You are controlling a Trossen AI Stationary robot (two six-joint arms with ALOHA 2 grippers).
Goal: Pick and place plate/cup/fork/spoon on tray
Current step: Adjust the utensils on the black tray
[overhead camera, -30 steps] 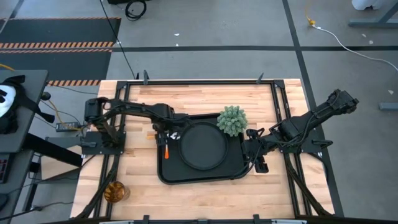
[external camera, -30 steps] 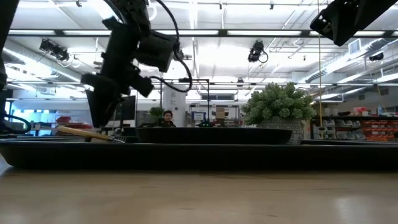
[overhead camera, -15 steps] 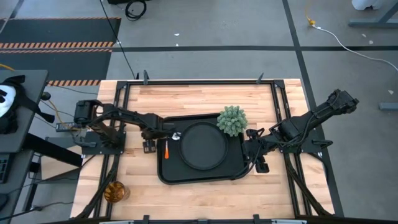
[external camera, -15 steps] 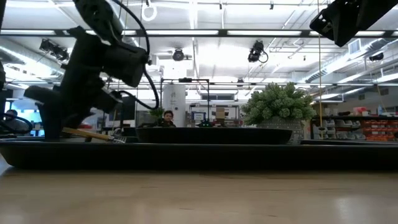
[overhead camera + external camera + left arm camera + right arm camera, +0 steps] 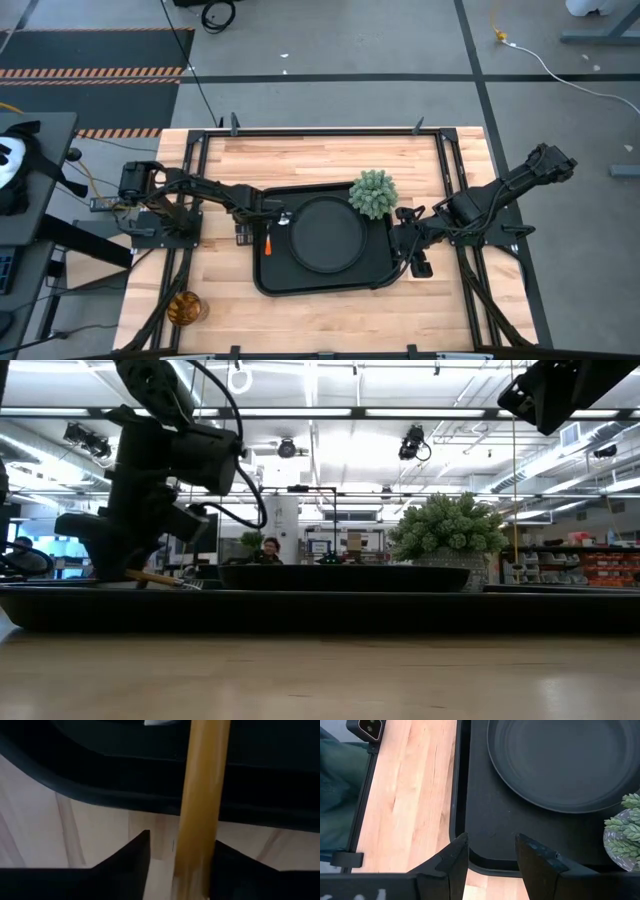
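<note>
The black tray (image 5: 275,280) lies mid-table with the round black plate (image 5: 325,235) on it. The spoon lies by the tray's left edge, its silver bowl (image 5: 283,217) inside the tray and its yellow-orange handle (image 5: 200,810) across the left rim. The red-orange fork (image 5: 267,243) lies in the tray just nearer. The amber cup (image 5: 184,308) stands on the table at the front left. My left gripper (image 5: 256,216) is low and pointing nearly straight down at the tray's left rim, open, with a finger on either side of the spoon's handle. My right gripper (image 5: 492,855) is open and empty over the tray's right edge. My left gripper comes down steeply from above, its fingers on either side of the spoon's handle. The handle's free end (image 5: 192,870) runs close beside one finger (image 5: 235,870), with a clear gap to the other. I cannot tell whether it touches. The spoon rests on the tray's rim.
A small green potted plant (image 5: 372,193) stands on the tray's far right corner, beside the plate. Black metal frame rails (image 5: 300,131) run along the table's edges. Bare wood lies in front of the tray and to its left.
My left gripper has gone from above the tray's left part toward the table's left edge and down to the rim. The spoon has stayed where it lay.
</note>
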